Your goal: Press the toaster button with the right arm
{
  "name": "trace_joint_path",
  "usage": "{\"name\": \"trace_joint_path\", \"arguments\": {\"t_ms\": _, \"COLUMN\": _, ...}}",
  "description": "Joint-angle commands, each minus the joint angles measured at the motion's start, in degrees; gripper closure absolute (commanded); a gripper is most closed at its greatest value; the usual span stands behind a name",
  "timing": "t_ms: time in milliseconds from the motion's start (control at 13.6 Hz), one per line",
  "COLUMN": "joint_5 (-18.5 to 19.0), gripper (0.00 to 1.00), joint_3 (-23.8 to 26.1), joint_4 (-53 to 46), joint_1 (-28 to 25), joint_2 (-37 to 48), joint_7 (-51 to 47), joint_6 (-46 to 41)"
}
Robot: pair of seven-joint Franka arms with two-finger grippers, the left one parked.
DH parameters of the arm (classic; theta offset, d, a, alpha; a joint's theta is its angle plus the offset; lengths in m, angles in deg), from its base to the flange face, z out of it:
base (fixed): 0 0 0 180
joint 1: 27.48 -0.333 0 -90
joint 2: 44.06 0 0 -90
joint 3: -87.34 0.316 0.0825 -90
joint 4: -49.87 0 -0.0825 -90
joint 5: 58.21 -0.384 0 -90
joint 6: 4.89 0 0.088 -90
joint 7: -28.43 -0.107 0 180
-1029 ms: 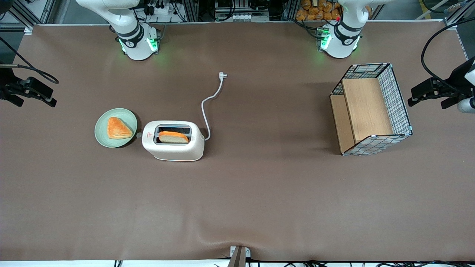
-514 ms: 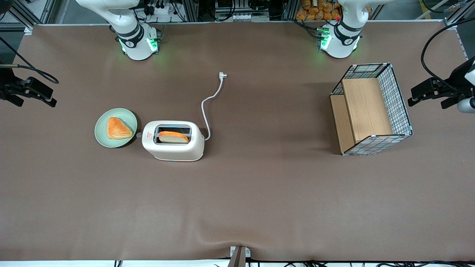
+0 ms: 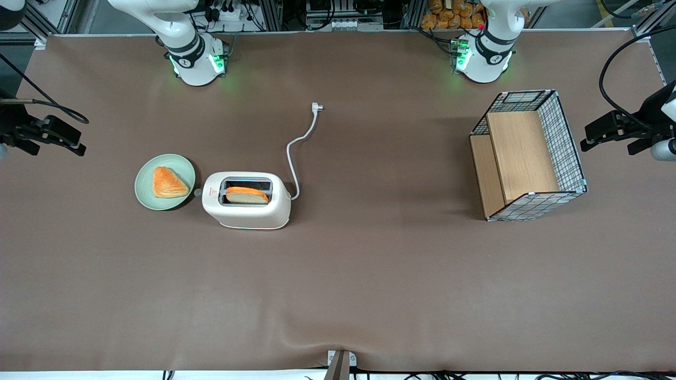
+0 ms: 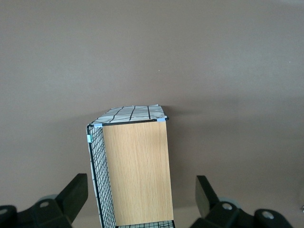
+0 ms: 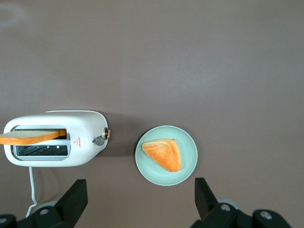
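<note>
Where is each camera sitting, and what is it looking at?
Front view: high up, facing both arms' bases, looking down on the brown table; the black gripper hangs at the working arm's end.
Right wrist view: looks straight down at the cream-white toaster and its grey round button; open fingertips show.
Left wrist view: looks down at the wire-and-wood basket.
Shared: front and right wrist views both show the toaster and the pale green plate.

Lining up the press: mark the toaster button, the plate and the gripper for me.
toaster button (image 5: 99, 140): right wrist view, on the knob's face.
plate (image 5: 186, 167): right wrist view, bare rim.
gripper (image 3: 66, 145): front view, between the open fingertips.
</note>
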Motion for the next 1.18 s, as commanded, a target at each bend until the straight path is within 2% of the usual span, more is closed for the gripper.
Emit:
{"name": "trace_joint_path", "arguments": {"t_ms": 0, "joint_5": 0.5, "gripper": 0.0, "joint_3": 0.1, "joint_4": 0.3, "joint_1": -0.3, "joint_2": -0.3, "joint_7": 0.3, "joint_6": 0.0}}
{"name": "trace_joint_path", "arguments": {"t_ms": 367, "joint_5": 0.0, "gripper": 0.0, "joint_3": 0.0, "joint_4": 1.1, "joint_1": 0.5, "joint_2": -2.9, "joint_7": 3.0, "joint_6": -1.5}}
{"name": "trace_joint_path", "arguments": {"t_ms": 514, "joint_5": -2.8, "gripper": 0.02, "joint_3": 0.0, "joint_4": 3.2, "joint_1": 0.2, "joint_2": -2.9, "joint_7": 2.4, "joint_6": -1.6}}
{"name": "trace_joint_path", "arguments": {"t_ms": 588, "joint_5": -4.3, "gripper": 0.22, "joint_3": -0.1, "joint_4": 4.0, "joint_1": 0.4, "joint_2": -3.0, "joint_7": 2.3, "joint_6": -1.6}}
{"name": "trace_joint_path", "arguments": {"t_ms": 661, "joint_5": -5.0, "gripper": 0.5, "joint_3": -0.1, "joint_4": 6.2, "joint_1": 0.6, "joint_2": -2.9, "joint_7": 2.3, "joint_6": -1.5}}
{"name": "trace_joint_path", "arguments": {"t_ms": 735, "joint_5": -6.0, "gripper": 0.73, "joint_3": -0.1, "joint_4": 7.6, "joint_1": 0.8, "joint_2": -3.0, "joint_7": 2.4, "joint_6": -1.5}}
{"name": "trace_joint_path", "arguments": {"t_ms": 808, "joint_5": -7.4, "gripper": 0.88, "joint_3": -0.1, "joint_4": 9.3, "joint_1": 0.7, "joint_2": -3.0, "joint_7": 2.4, "joint_6": -1.2}}
{"name": "trace_joint_path", "arguments": {"t_ms": 882, "joint_5": -8.8, "gripper": 1.0, "joint_3": -0.1, "joint_4": 11.4, "joint_1": 0.7, "joint_2": -2.9, "joint_7": 2.6, "joint_6": -0.8}}
{"name": "trace_joint_path", "arguments": {"t_ms": 1102, "joint_5": -13.0, "gripper": 1.0, "joint_3": -0.1, "joint_4": 18.4, "joint_1": 0.8, "joint_2": -2.4, "joint_7": 2.8, "joint_6": 3.6}}
